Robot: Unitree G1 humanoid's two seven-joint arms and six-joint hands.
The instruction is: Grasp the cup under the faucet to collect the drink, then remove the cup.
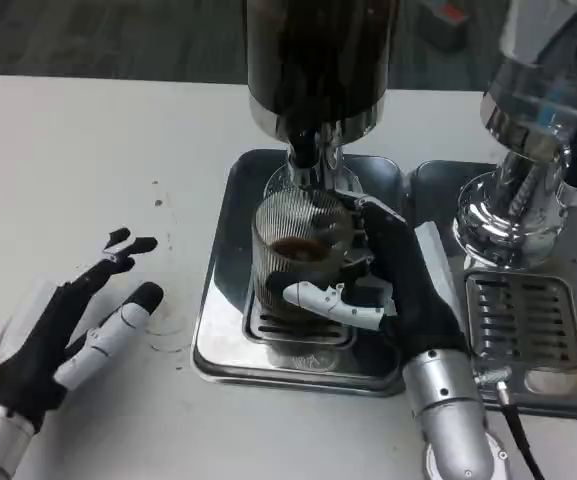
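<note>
The right hand (388, 275) is wrapping its fingers around the cup (298, 262), a white finger crossing the front of the glass low down and the black palm pressing in from three o'clock. The cup is held above the slotted grate of the drip tray (223, 330), directly below the faucet (306, 150) of the dark dispenser (318, 60) at twelve o'clock. A brown drink is showing inside the glass, so the collecting step appears to be under way or close to finishing; whether liquid is running right now is too hard to tell.

The next move is likely calling for a steady hold while the cup is drawn out toward six o'clock, low enough to clear the faucet and level enough to keep the drink in.

The cup is a clear, ribbed cylinder. The tray is a polished, mirror-like rectangle with rounded corners. At three o'clock a second chrome machine (528, 170) is sitting over its own grated tray (518, 310).

The left hand (78, 335) is hovering at eight o'clock above the white table (88, 150), fingers spread and holding nothing.
</note>
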